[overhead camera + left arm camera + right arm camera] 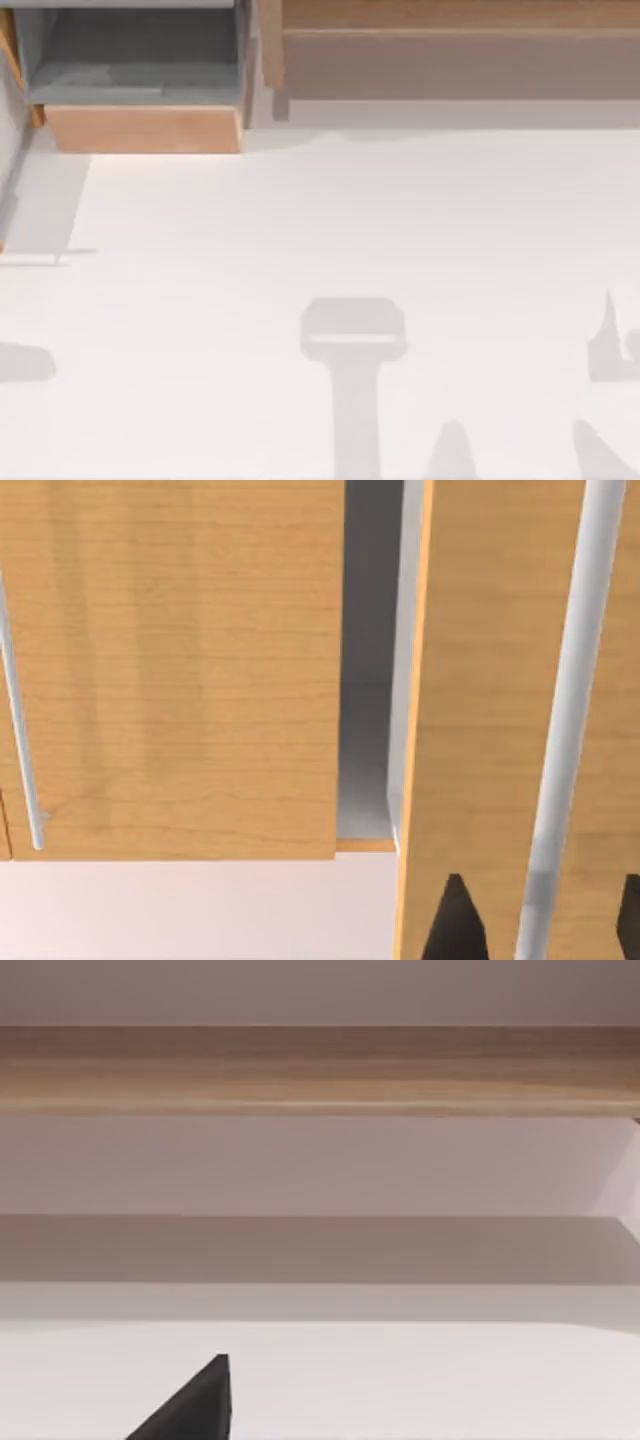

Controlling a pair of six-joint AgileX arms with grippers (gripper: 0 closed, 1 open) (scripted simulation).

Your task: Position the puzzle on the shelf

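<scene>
The puzzle is out of view. The shelf (450, 15) is a long light-brown board at the table's back right, with a grey-brown recess (460, 65) under it. The right wrist view faces this shelf (320, 1070) and its recess (320, 1250) from low over the table, and one dark fingertip (195, 1405) of my right gripper shows at the picture's edge. My left gripper (543, 925) is open, its two dark fingertips standing either side of a silver handle bar (565, 700) on a wooden front panel (480, 680).
A smaller wooden box (140, 128) with a grey interior stands open at the table's back left. In the left wrist view a second wooden panel (170, 680) with a thin handle (20, 730) sits beside a grey gap (365, 680). Arm shadows (352, 340) lie on the white table.
</scene>
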